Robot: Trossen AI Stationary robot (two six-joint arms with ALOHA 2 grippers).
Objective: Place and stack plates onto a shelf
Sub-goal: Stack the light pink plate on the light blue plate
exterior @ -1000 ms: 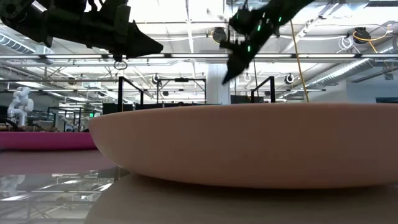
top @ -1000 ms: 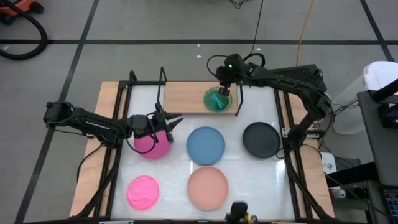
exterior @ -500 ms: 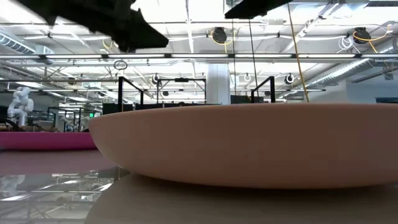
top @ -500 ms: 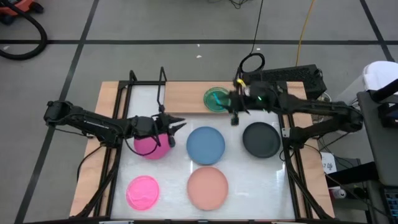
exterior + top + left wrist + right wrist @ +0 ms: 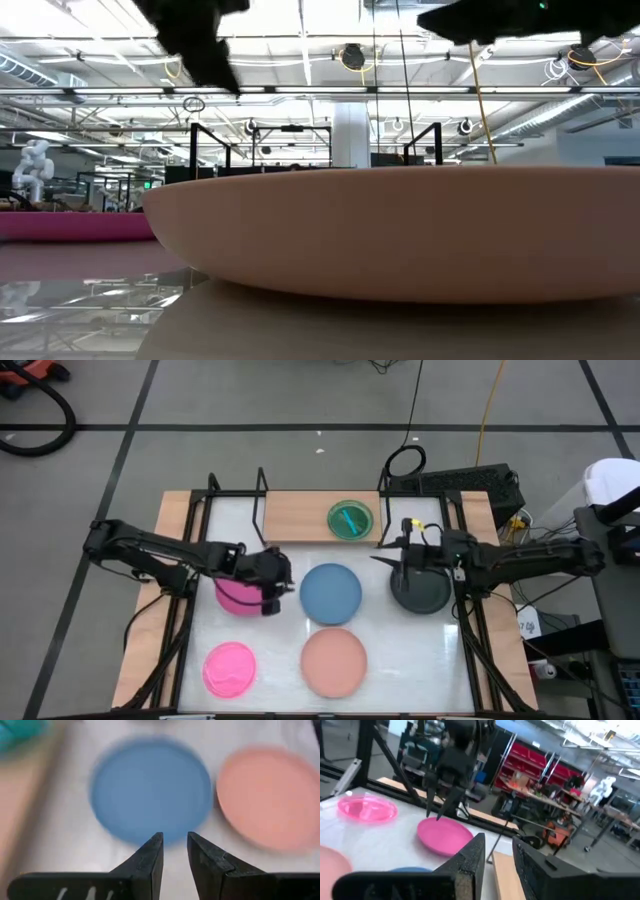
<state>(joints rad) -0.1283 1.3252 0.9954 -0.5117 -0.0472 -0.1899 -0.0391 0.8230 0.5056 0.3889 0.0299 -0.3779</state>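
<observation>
Glossy white tabletop (image 5: 380, 650) bears round plates; wooden shelf (image 5: 295, 516) rectangular.

Bare shelf (image 5: 295, 517) board beside green plate (image 5: 350, 519), between uprights.

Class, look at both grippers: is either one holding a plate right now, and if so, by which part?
Nothing is held. The left gripper points at the blue plate with only a narrow empty gap between its fingers. The right gripper, above the black plate, is also empty.
</observation>
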